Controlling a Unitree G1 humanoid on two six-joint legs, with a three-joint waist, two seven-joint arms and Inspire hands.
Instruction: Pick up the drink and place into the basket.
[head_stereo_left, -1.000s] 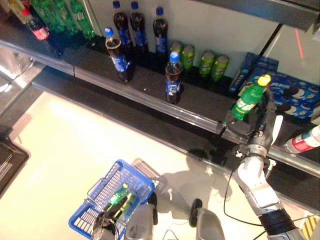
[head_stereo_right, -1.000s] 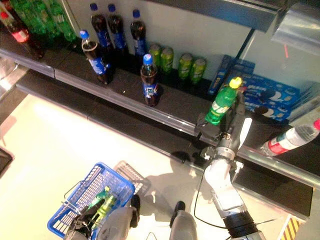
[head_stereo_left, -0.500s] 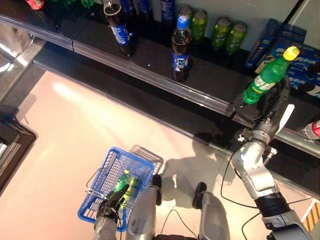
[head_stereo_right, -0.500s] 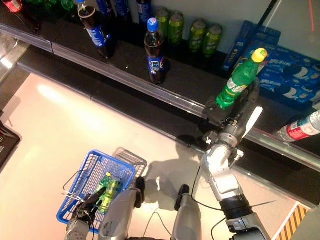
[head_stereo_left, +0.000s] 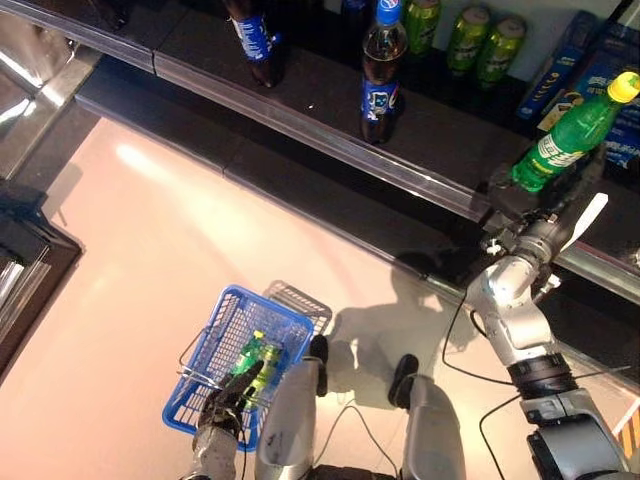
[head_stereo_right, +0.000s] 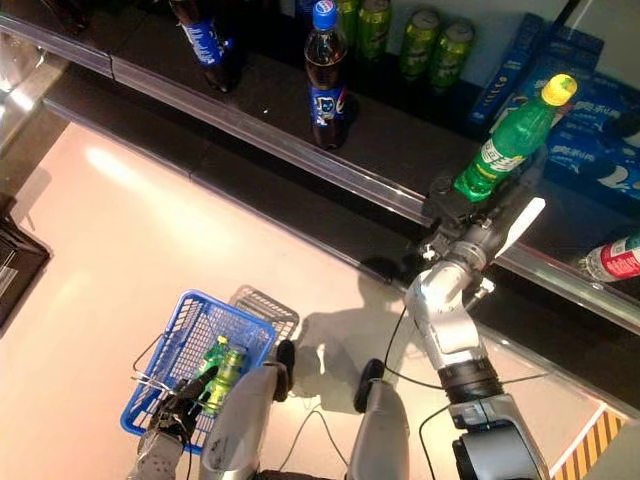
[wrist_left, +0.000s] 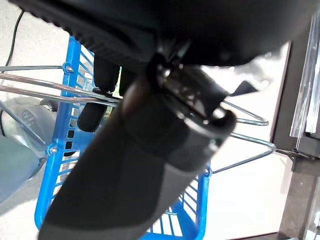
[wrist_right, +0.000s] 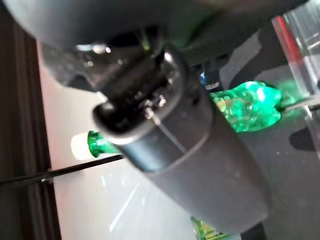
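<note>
Nearest, the left hand (head_stereo_left: 222, 408) curls its fingers round the wire handle of the blue basket (head_stereo_left: 206, 345), which already holds a green bottle (head_stereo_left: 252, 360). Beyond the basket, at the shelf (head_stereo_left: 330, 125) edge, the right hand (head_stereo_left: 525, 212) grips the drink (head_stereo_left: 565, 135), lifted. Carrying is the step; next, swing it back over the basket and lower.

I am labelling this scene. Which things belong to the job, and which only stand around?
Job:
green bottle, held by right hand
blue basket, handle in left hand

Standing around:
cola bottle
green cans
blue boxes
</note>
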